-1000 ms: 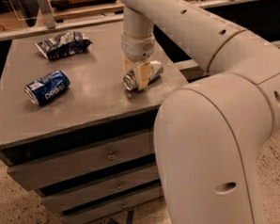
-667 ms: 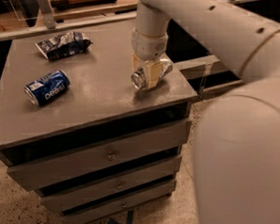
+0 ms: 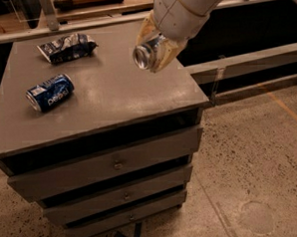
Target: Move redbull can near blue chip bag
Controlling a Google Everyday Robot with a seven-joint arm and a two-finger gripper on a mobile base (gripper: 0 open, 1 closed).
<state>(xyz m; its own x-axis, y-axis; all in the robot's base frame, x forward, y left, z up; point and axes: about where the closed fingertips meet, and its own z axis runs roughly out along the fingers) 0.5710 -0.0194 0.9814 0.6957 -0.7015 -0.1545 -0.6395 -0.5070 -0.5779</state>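
Observation:
My gripper (image 3: 155, 48) is shut on the redbull can (image 3: 146, 52), a slim silver can whose shiny round end faces the camera. It holds the can lying sideways in the air above the right part of the grey cabinet top (image 3: 112, 97). The blue chip bag (image 3: 66, 46), crumpled dark blue foil with white print, lies at the back left of the top, well to the left of the can.
A dark blue Pepsi can (image 3: 50, 92) lies on its side at the left of the top. The cabinet has three drawers (image 3: 116, 164) below. A grey ledge (image 3: 245, 63) runs to the right. Speckled floor (image 3: 255, 160) lies in front.
My gripper has lifted the redbull can off the cabinet top and raised it. The arm has pulled up and away, so it blocks far less of the view.

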